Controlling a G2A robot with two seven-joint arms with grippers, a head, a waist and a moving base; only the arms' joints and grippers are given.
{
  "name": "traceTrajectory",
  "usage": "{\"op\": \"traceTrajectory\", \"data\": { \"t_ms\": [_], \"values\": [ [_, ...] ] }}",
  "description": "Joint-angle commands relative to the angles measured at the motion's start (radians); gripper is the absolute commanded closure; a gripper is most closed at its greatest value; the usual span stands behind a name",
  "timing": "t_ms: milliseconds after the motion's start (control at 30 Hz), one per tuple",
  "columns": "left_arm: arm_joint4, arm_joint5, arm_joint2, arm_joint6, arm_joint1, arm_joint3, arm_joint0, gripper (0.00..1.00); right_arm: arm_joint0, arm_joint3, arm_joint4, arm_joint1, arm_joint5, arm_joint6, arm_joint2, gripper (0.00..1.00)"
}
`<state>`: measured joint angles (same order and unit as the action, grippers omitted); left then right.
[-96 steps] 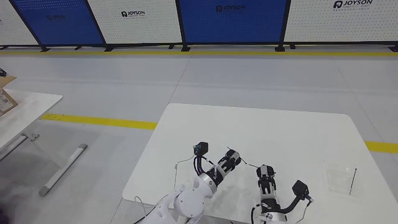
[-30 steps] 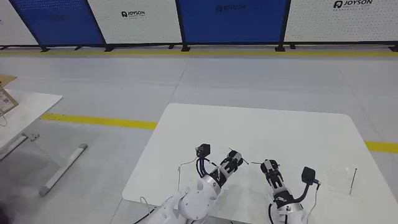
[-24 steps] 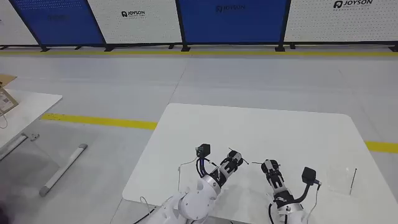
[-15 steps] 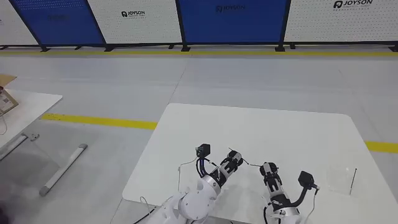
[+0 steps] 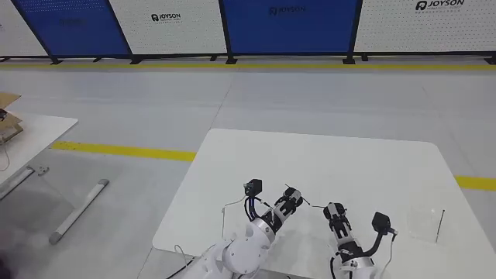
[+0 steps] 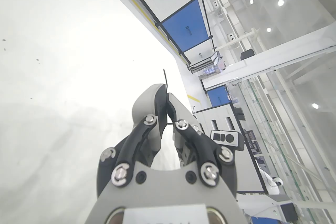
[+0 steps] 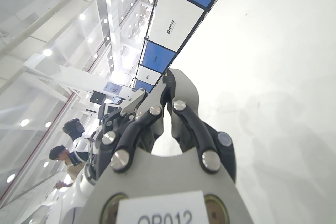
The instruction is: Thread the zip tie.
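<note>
Near the table's point(image 5: 325, 155) front edge, left gripper point(image 6: 167, 93) and right gripper point(image 7: 168, 81) clamp the zip tie point(image 6: 164, 78), which runs sideways between them; tabletop stretches beyond.

Bright, even light comes down from rows of ceiling lamps point(image 6: 281, 2). The white surface point(image 5: 372, 163) glares, nearly washed out in both wrist views, where straight wall panels point(image 7: 174, 24) bend toward the edges. Screws point(image 6: 148, 119) on the left end effector point(image 6: 167, 93) glint.

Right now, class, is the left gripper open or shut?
Shut. In the left wrist view the left gripper is clamped with no gap on the thin black zip tie, whose end pokes out beyond it.
</note>
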<state>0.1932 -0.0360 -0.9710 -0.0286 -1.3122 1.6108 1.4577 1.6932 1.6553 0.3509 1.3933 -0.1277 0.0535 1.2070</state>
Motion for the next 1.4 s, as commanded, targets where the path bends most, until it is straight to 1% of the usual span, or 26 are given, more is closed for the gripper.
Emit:
{"op": "traceTrajectory", "data": {
  "t_ms": [0,167,433,700,1100,1367],
  "values": [
    [0.0,0.0,0.0,0.0,0.0,0.0,0.0,1.0,-0.001,0.002,0.002,0.0,0.001,-0.001,-0.002,1.0],
    [0.0,0.0,0.0,0.0,0.0,0.0,0.0,1.0,-0.005,0.004,0.0,0.0,0.007,0.001,-0.006,1.0],
    [0.0,0.0,0.0,0.0,0.0,0.0,0.0,1.0,-0.023,-0.012,0.013,0.003,0.036,0.011,-0.021,1.0],
    [0.0,0.0,0.0,0.0,0.0,0.0,0.0,1.0,-0.025,-0.01,0.016,0.003,0.036,0.013,-0.025,1.0],
    [0.0,0.0,0.0,0.0,0.0,0.0,0.0,1.0,-0.011,0.002,0.013,0.001,0.027,0.019,-0.019,1.0],
    [0.0,0.0,0.0,0.0,0.0,0.0,0.0,1.0,-0.021,-0.004,0.019,0.001,0.046,0.011,-0.026,1.0]
  ]
}}
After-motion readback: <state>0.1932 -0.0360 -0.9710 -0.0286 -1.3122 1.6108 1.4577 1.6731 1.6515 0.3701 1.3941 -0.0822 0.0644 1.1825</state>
